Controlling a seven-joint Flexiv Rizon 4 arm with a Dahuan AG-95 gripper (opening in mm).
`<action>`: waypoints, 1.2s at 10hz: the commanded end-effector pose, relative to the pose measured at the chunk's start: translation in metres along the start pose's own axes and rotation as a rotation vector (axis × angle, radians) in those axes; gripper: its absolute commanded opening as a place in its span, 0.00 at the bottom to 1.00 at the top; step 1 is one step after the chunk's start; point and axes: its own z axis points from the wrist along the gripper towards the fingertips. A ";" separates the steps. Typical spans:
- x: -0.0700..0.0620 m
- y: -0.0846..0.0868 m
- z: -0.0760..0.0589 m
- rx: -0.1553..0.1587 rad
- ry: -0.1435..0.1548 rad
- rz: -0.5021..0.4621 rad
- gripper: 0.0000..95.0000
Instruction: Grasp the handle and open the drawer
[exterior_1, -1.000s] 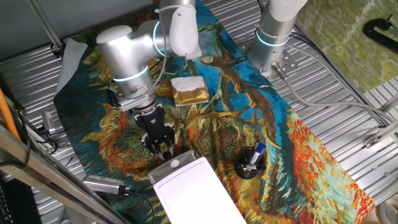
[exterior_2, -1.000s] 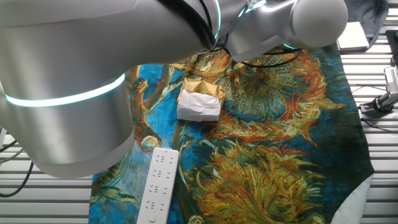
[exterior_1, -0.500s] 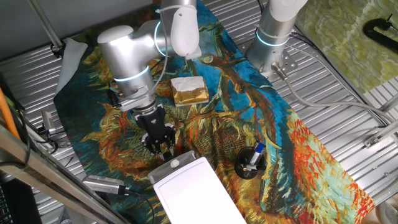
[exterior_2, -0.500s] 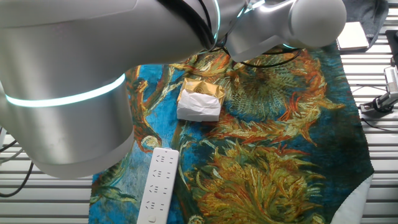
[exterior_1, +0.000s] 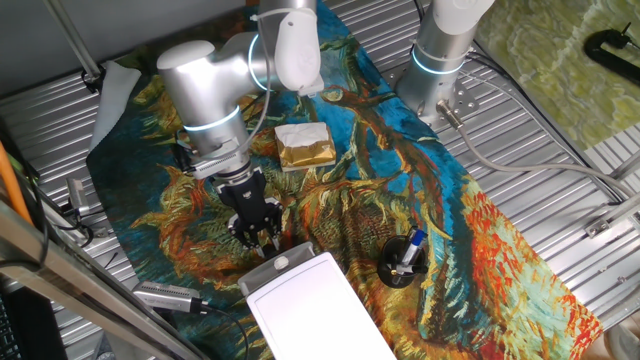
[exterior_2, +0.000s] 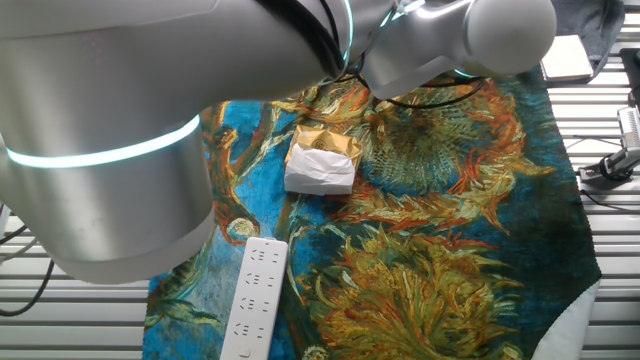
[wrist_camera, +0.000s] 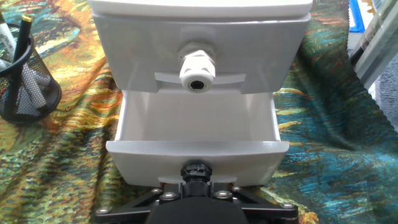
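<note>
The white box (exterior_1: 310, 310) sits on the cloth (exterior_1: 480, 250) at the near edge of one fixed view, with the gripper (exterior_1: 262, 238) just behind its front and the pen holder (exterior_1: 403, 262) to its right. Farther back, past the gripper, lies the gold-and-white block (exterior_1: 303, 145). In the hand view, 2 compartments are stacked: the upper one carries the handle (wrist_camera: 198, 70) at its centre, and below it the drawer (wrist_camera: 196, 146) stands pulled out toward the camera, its front panel at the gripper's fingertips. The pen holder stands left of the box there. In the other fixed view, the long white bar (exterior_2: 253, 297) lies in front of the block.
</note>
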 end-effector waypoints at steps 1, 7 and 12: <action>0.000 0.000 0.000 0.002 0.006 0.001 0.00; 0.001 0.001 0.000 0.002 0.000 -0.005 0.00; 0.004 0.000 -0.002 0.001 -0.003 -0.013 0.00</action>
